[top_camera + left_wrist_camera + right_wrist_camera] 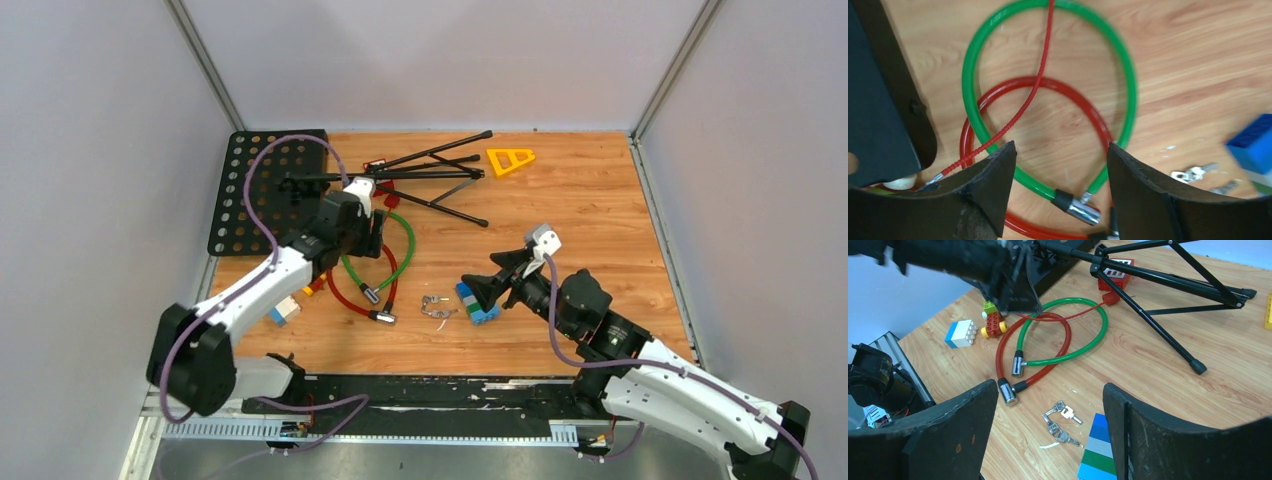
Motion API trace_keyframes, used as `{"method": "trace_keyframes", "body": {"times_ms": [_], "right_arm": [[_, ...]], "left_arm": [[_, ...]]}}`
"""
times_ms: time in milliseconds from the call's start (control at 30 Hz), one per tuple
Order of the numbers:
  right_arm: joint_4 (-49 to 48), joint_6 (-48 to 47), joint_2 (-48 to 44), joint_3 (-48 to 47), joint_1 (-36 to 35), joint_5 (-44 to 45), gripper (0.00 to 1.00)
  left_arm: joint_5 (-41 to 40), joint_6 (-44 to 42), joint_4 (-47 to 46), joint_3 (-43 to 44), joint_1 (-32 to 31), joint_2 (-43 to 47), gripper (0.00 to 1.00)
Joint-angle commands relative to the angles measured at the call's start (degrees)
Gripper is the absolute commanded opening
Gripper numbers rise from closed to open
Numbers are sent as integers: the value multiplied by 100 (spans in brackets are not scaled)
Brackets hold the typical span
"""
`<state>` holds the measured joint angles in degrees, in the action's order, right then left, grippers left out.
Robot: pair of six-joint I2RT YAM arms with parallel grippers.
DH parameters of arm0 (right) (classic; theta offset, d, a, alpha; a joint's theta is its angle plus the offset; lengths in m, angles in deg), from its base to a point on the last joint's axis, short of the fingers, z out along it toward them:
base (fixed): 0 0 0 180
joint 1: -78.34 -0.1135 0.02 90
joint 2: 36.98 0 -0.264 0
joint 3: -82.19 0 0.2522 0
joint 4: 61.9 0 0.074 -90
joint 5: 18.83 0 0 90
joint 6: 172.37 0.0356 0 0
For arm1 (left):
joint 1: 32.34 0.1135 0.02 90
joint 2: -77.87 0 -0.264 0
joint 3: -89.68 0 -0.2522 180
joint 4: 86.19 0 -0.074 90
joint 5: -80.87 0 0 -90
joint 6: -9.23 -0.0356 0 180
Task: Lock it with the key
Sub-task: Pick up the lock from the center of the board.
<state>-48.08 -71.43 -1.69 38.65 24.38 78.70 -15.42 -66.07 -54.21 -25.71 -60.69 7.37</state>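
Observation:
Two cable locks lie looped across each other on the wooden table. The green lock (409, 245) ends in a silver barrel (1083, 209); the red lock (1058, 360) ends in a barrel (1007, 392) nearer the keys. A small bunch of keys (1060, 422) lies flat beside them, held by nothing. My left gripper (1060, 155) hangs open just above the loops, the green lock's barrel showing between its fingers. My right gripper (1050, 385) is open too, well above the table, with the keys in the gap ahead of it.
A blue, grey and green block stack (1098, 450) lies right beside the keys. A black folding stand (1158, 280) sprawls at the back, next to a perforated black plate (255, 190) and a yellow piece (510, 160). Small bricks (992, 320) and a white-blue block (960, 333) lie left.

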Motion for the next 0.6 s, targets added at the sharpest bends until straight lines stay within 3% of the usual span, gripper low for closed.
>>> {"method": "trace_keyframes", "body": {"times_ms": [0, 167, 567], "right_arm": [[234, 146, -199, 7, -1, 237, 77], [415, 123, -360, 14, -1, 271, 77], [629, 106, -692, 94, -1, 382, 77]], "left_arm": [[99, -169, -997, -225, 129, -654, 75], [-299, -352, -1280, 130, 131, -1522, 82], [-559, -727, -1482, 821, 322, -2780, 78]]}}
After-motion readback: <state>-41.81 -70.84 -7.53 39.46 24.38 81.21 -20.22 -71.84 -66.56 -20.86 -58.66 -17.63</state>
